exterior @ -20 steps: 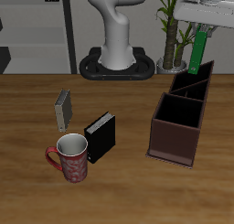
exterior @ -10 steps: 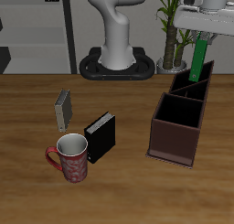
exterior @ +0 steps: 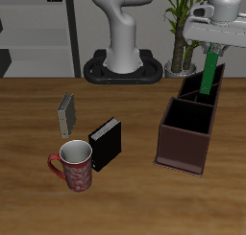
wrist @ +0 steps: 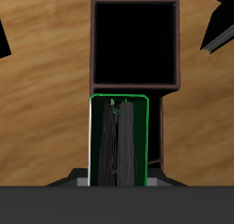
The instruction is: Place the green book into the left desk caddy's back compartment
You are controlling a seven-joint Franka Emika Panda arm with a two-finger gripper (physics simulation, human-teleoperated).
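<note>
The green book hangs upright, with my gripper shut on its upper end. Its lower end dips into the back compartment of the left desk caddy, a dark maroon box with black dividers. In the wrist view I look down the green book, edge-on, with dark pages between bright green covers. It stands in the narrow section, and the caddy's large square section lies past it. Two dark fingertips show at the frame's edge.
A black book leans upright next to a red mug near the table's front. A small grey book stands farther back. A potted plant and the robot's base are behind the caddy.
My gripper has come down with the green book over the last second. The book's lower end has dropped from above the caddy's rim into the back compartment.
</note>
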